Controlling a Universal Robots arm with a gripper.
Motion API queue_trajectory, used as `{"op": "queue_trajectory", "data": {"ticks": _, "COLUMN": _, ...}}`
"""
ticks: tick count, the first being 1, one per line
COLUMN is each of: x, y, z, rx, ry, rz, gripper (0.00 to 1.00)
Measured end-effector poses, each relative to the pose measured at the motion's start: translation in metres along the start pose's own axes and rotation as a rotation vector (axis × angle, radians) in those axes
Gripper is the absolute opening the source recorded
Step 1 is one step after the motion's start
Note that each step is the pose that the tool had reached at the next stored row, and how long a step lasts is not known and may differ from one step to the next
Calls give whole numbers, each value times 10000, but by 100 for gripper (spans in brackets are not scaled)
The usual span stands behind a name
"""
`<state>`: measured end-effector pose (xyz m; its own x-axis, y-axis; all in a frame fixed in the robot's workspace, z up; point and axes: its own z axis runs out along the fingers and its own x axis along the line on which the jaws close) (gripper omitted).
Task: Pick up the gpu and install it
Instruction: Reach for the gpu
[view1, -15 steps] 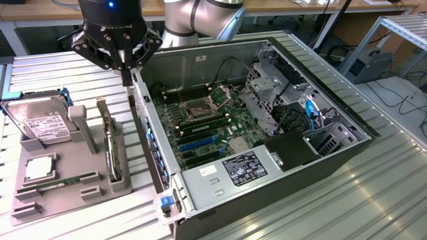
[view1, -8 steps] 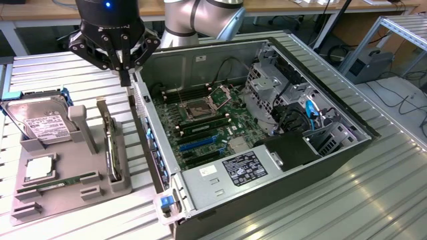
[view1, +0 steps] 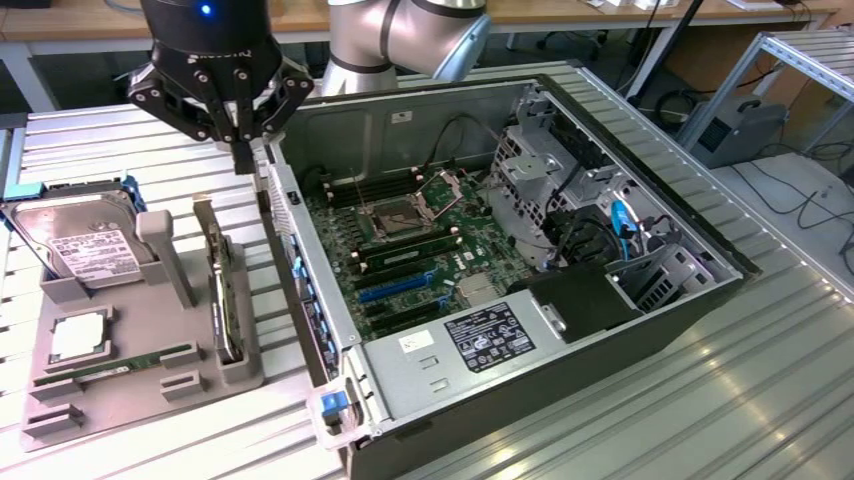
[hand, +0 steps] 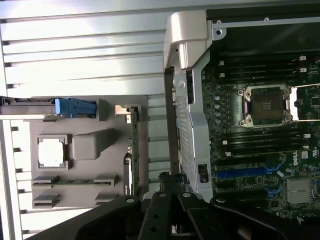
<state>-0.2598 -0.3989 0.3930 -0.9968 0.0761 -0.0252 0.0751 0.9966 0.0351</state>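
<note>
Narrow gap between upright gpu (view1: 224, 300) in grey holder (view1: 100, 405) and computer case wall (view1: 287, 230)

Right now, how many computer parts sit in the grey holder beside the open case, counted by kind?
Hard drive: 1
Processor chip: 1
RAM stick: 1
gpu: 1, standing on edge in its slot
Total: 4 parts in the grey holder

The gpu (view1: 224, 300) is dark green, the tray (view1: 120, 405) grey.
</note>
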Motion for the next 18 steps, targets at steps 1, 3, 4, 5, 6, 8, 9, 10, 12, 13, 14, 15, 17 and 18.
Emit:
{"op": "queue_trajectory", "data": {"ticks": 1, "x": 7, "y": -1, "z": 0, "rx": 0, "ry": 0, "rz": -1, "gripper": 11}}
{"op": "queue_trajectory", "data": {"ticks": 3, "x": 20, "y": -2, "z": -1, "rx": 0, "ry": 0, "rz": 0, "gripper": 11}}
{"op": "queue_trajectory", "data": {"ticks": 4, "x": 28, "y": -2, "z": -1, "rx": 0, "ry": 0, "rz": 0, "gripper": 11}}
{"op": "queue_trajectory", "data": {"ticks": 5, "x": 34, "y": -3, "z": -1, "rx": 0, "ry": 0, "rz": -1, "gripper": 11}}
{"op": "queue_trajectory", "data": {"ticks": 6, "x": 43, "y": -3, "z": -1, "rx": 0, "ry": 0, "rz": -1, "gripper": 11}}
{"op": "queue_trajectory", "data": {"ticks": 8, "x": 59, "y": -5, "z": -1, "rx": 0, "ry": 0, "rz": -1, "gripper": 11}}
{"op": "queue_trajectory", "data": {"ticks": 9, "x": 67, "y": -5, "z": -1, "rx": 0, "ry": 0, "rz": 0, "gripper": 11}}
{"op": "queue_trajectory", "data": {"ticks": 10, "x": 74, "y": -6, "z": -2, "rx": 0, "ry": 1, "rz": 0, "gripper": 11}}
{"op": "queue_trajectory", "data": {"ticks": 12, "x": 87, "y": -7, "z": -2, "rx": 0, "ry": 0, "rz": 0, "gripper": 11}}
{"op": "queue_trajectory", "data": {"ticks": 13, "x": 93, "y": -7, "z": -2, "rx": 1, "ry": 0, "rz": 0, "gripper": 11}}
{"op": "queue_trajectory", "data": {"ticks": 14, "x": 99, "y": -8, "z": -2, "rx": 0, "ry": 0, "rz": -1, "gripper": 11}}
{"op": "queue_trajectory", "data": {"ticks": 15, "x": 106, "y": -8, "z": -2, "rx": 1, "ry": 0, "rz": -1, "gripper": 11}}
{"op": "queue_trajectory", "data": {"ticks": 17, "x": 125, "y": -10, "z": -3, "rx": 1, "ry": 0, "rz": -1, "gripper": 11}}
{"op": "queue_trajectory", "data": {"ticks": 18, "x": 131, "y": -10, "z": -3, "rx": 1, "ry": 0, "rz": -1, "gripper": 11}}
